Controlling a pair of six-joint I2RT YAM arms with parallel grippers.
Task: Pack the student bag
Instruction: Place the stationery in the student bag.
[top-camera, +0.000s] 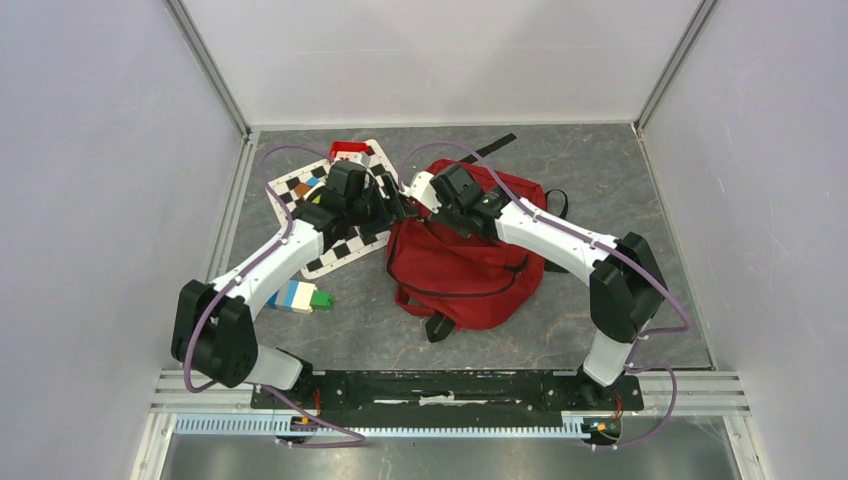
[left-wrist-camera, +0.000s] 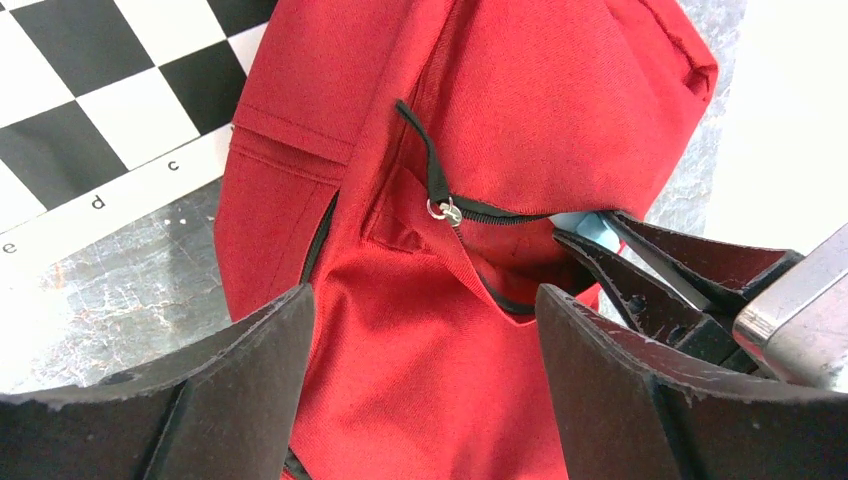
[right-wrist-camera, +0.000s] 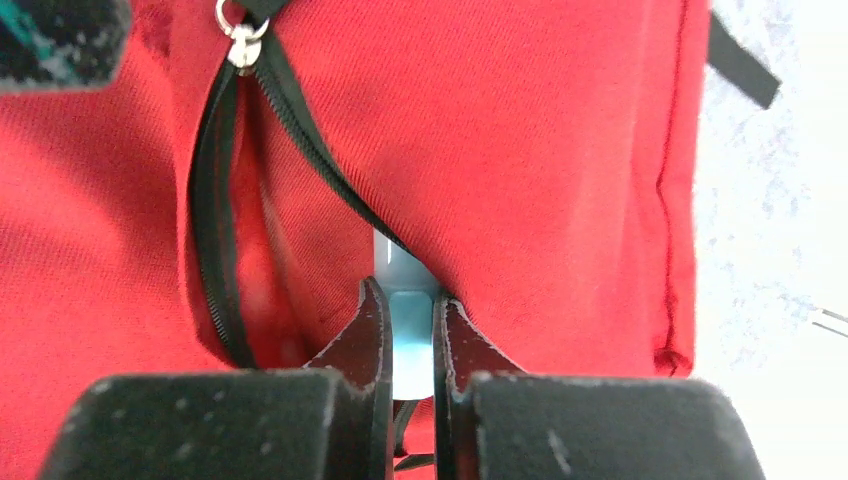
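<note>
The student bag (top-camera: 465, 270), a dark-red backpack with black zippers, lies in the middle of the table. My right gripper (right-wrist-camera: 405, 300) is shut on a thin light-blue object (right-wrist-camera: 398, 262). It holds the object's far end inside the bag's open zipper slot (right-wrist-camera: 215, 250). In the top view the right gripper (top-camera: 420, 198) is at the bag's upper left corner. My left gripper (left-wrist-camera: 425, 310) is open, its fingers (left-wrist-camera: 250, 340) wide apart over the bag's red fabric (left-wrist-camera: 400, 330), just below the zipper pull (left-wrist-camera: 446, 210). In the top view the left gripper (top-camera: 398, 208) sits close beside the right one.
A checkerboard sheet (top-camera: 345, 245) lies left of the bag, under the left arm. A small red box (top-camera: 348, 152) stands at its far edge. A blue, white and green stack (top-camera: 298, 296) lies at the front left. A black strap (top-camera: 495, 147) lies behind the bag.
</note>
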